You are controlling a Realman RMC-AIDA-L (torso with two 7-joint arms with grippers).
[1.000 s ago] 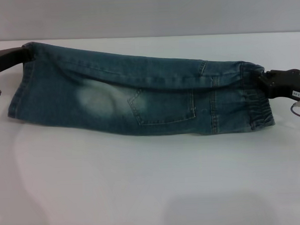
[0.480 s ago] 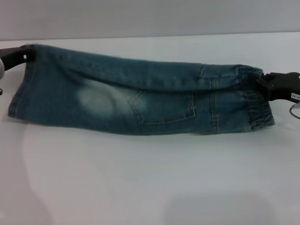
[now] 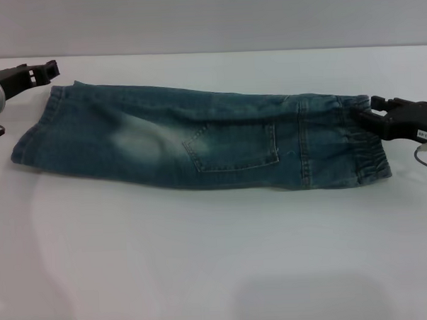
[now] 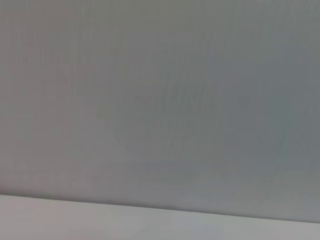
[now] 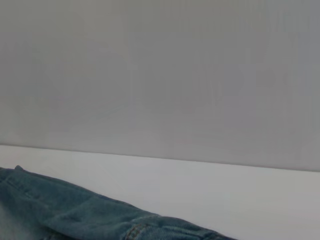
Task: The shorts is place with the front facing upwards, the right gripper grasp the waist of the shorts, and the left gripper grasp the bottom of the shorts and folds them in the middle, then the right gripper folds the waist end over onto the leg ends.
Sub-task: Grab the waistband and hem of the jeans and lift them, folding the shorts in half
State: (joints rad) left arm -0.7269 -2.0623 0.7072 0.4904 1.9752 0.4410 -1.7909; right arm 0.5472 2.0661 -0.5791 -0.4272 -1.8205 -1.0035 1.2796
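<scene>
The head camera is looking forward and down over the counter [image 3: 218, 273]. Both wrist cameras are facing the wall, low; the right one is sharing the shorts [image 5: 75, 215].

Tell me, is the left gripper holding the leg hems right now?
No, the left gripper sits open and apart from the shorts.

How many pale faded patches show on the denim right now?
1: on the upward face of the blue-green denim shorts, a pale faded patch toward the leg-hem end, left of the stitched pocket. Another may be folded under.
</scene>
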